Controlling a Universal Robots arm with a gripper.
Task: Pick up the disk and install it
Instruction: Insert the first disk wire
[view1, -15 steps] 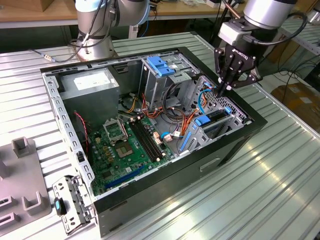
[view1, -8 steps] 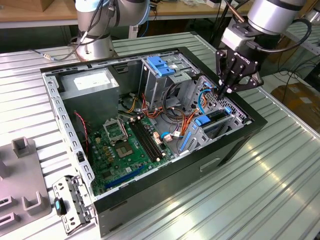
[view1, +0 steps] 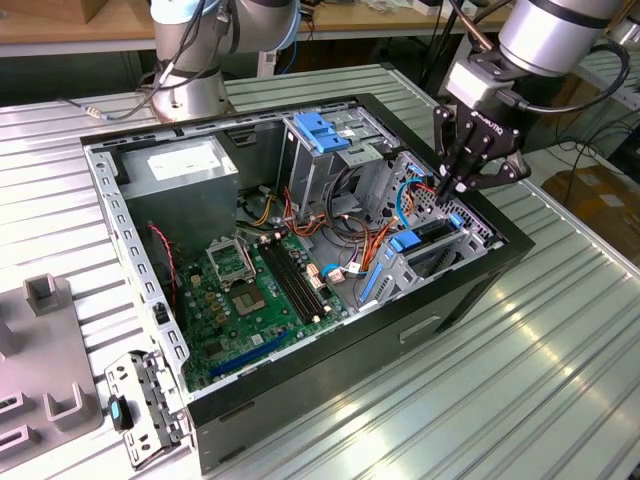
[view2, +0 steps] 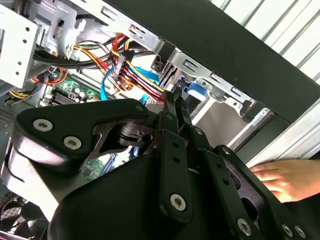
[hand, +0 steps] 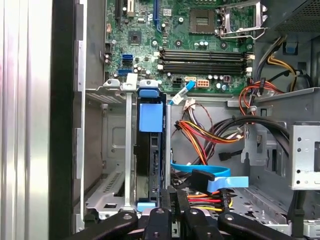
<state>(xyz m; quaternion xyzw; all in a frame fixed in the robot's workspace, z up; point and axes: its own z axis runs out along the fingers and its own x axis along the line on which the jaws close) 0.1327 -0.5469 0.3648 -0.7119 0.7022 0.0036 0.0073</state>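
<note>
The disk (view1: 428, 236) stands on edge in the drive bay of the open computer case (view1: 470, 290), at the exterior view's right. In the first wrist view the disk (hand: 151, 155) shows as a dark narrow slab with a blue plastic tab at one end. My gripper (view1: 447, 188) hangs just above the bay's outer end, its black fingers nearly closed. In the first wrist view the gripper (hand: 174, 199) sits at the disk's near end, just beside its edge, with a cable plug between the fingers. The second wrist view shows the gripper (view2: 176, 104) pointing at a blue rail (view2: 195, 90).
Bundles of red, orange and blue cables (hand: 210, 135) lie close beside the bay. The green motherboard (view1: 250, 290), a grey power-supply box (view1: 180, 165) and a metal cage with a blue top (view1: 322, 130) fill the case. A person's hand (view2: 280, 177) rests outside the case wall.
</note>
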